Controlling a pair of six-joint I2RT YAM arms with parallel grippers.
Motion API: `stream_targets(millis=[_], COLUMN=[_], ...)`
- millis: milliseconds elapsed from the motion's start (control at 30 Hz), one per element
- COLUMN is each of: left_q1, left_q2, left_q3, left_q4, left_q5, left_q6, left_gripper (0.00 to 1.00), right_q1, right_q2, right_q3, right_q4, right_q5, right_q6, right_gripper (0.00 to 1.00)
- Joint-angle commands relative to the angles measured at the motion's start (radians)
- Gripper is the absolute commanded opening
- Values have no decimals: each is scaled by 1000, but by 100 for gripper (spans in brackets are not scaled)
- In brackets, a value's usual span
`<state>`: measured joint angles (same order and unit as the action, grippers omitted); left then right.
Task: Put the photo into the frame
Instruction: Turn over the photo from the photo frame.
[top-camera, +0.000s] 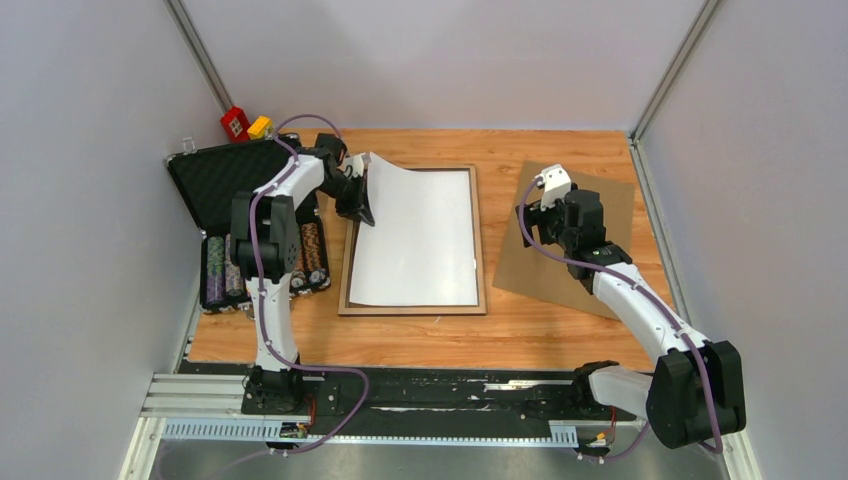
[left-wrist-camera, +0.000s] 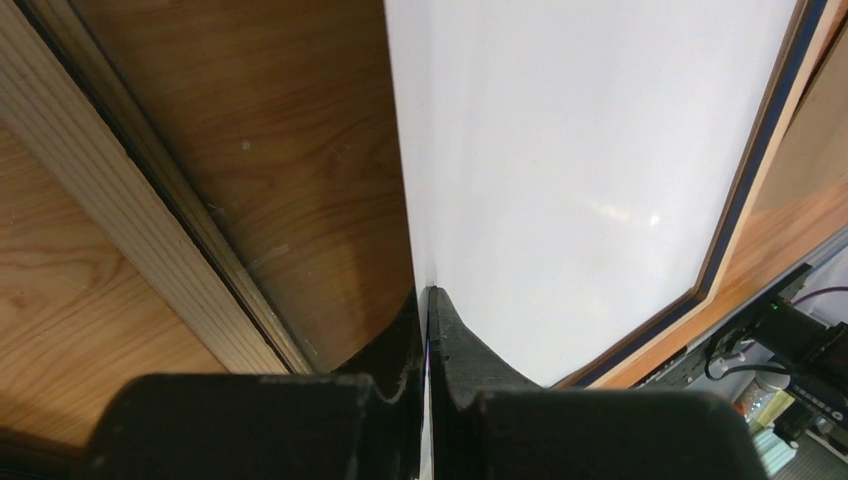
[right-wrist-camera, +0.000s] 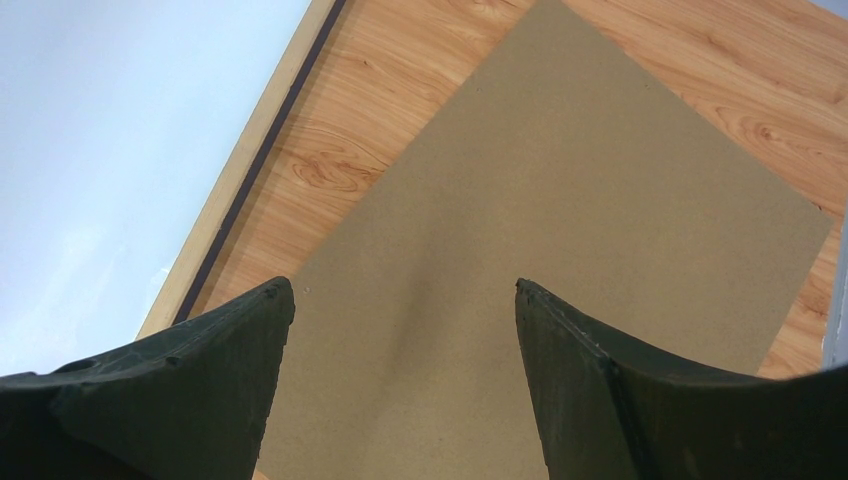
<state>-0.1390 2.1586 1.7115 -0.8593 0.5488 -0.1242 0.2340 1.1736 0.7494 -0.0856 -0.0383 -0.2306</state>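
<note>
Near edge first: the photo (top-camera: 420, 250) lies white side up inside the frame (top-camera: 412, 311), its near edge close along the near border, so I'd judge the print faces down onto the pane. Its long axis runs near to far, same as the frame's, both square to the table (top-camera: 520, 340) edge. Over on the right, the right gripper (right-wrist-camera: 405, 285) hangs above the brown panel (top-camera: 530, 275), jaws wide, nothing in them. Going farther, the photo's far-left corner curls up off the frame, and there's the left gripper (left-wrist-camera: 428, 295), pinched tight on that corner's edge. So the step in hand is seating the sheet: three corners look down, one is in the air. What the next move calls for, I reckon: lower that corner inside the far and left borders, then let go without dragging the sheet askew. The risk is the paper catching on the left border rather than dropping in
</note>
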Motion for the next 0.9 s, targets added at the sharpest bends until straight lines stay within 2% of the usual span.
stream_targets(millis=[0,267,667,733,867], left_q1=[-7,-7,-10,-10,-10], left_q2=[1,8,12,10,8], left_q3=[44,52,60,61,68], left_q4=[-13,-20,-26,-28,-36], left_q5=[-20,-23,-36,-42,-63], left_q6=[25,26,23,20,18], left_gripper=[6,18,22,25,37], right_q1=[-4,-4,-5,-5,-4], right_q2=[-20,-20,-17,-17,-19], right_q3=[2,2,4,4,3], right_q4=[27,25,23,23,21], right_q5=[-13,-15,-18,-20,-25], right_q6=[-1,1,1,1,2], right_gripper=[83,83,83,83,83])
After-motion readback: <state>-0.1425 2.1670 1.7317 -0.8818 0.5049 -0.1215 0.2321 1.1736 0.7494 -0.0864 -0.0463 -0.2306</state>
